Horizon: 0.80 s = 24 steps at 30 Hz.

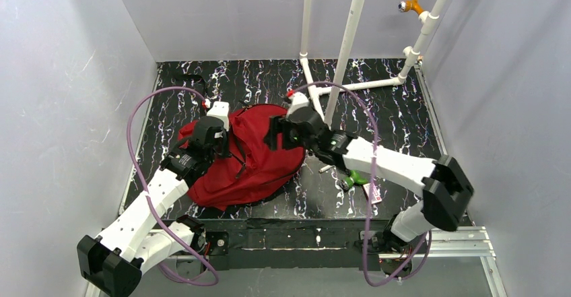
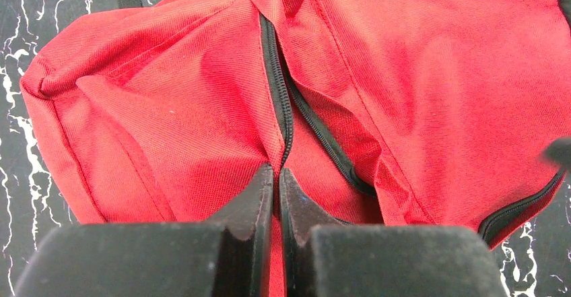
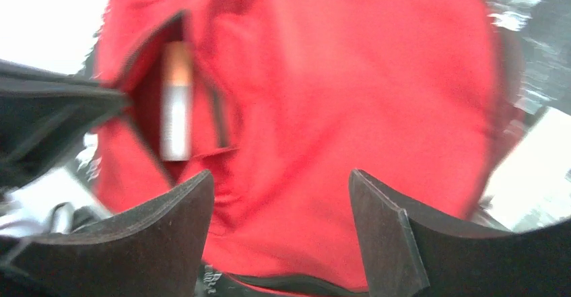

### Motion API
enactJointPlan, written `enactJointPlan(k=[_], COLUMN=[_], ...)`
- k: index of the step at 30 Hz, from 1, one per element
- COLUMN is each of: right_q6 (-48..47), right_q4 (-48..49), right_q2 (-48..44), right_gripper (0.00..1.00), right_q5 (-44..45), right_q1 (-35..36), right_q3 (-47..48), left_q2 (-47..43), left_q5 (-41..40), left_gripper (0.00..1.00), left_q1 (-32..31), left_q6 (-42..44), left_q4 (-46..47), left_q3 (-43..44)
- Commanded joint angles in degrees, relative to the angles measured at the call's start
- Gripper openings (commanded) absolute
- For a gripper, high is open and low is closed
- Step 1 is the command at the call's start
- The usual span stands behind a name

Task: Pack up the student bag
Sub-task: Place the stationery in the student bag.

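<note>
Top external view puts the student bag flat on the dark marbled surface, left of centre and between the two arms. The left end effector is clenched on a fold of the red fabric just beside the black zip, apparently lifting that edge so the mouth gapes. The right end effector hangs over the bag's right side, released, its fingers wide apart with nothing between them.

Through the gap, the right wrist view shows a pale cylinder with an orange end lying inside the bag, though the picture is too blurred to say what it is. So at least one item looks packed.

Outside the bag, near the right arm, lie a green object, a small white piece and a pinkish packet, all well apart from the opening. If these belong in the bag, the packing is only partly done: they need fetching and dropping in, and the zip is not yet closed
</note>
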Motion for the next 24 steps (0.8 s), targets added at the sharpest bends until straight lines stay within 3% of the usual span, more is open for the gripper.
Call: enactJointPlan(k=[1,5,11,24], right_q6=[4.2,12.6,17.3,7.9], right_q4=[-8.8,-8.4,-9.1,0.5], right_q2=[-7.5,-10.0,-4.9,7.6], right_gripper=[0.82,0.85,0.88,0.77], right_q5=[29.7,35.7,39.7,29.9], right_q1=[-0.4,-1.2,-3.5,-7.1], right_q3=[-9.6,-16.3,-15.6,-11.1], left_q2=[0.0,0.1,0.9,-0.1], left_q5=[-0.3,0.0,0.8,0.3], left_gripper=[0.00,0.00,0.00,0.00], left_q1=[0.4,0.4,0.4,0.5], left_q6=[0.2,0.1,0.2,0.2], left_q4=[0.9,1.0,1.1,1.1], left_q3=[0.3,0.4,0.6,0.2])
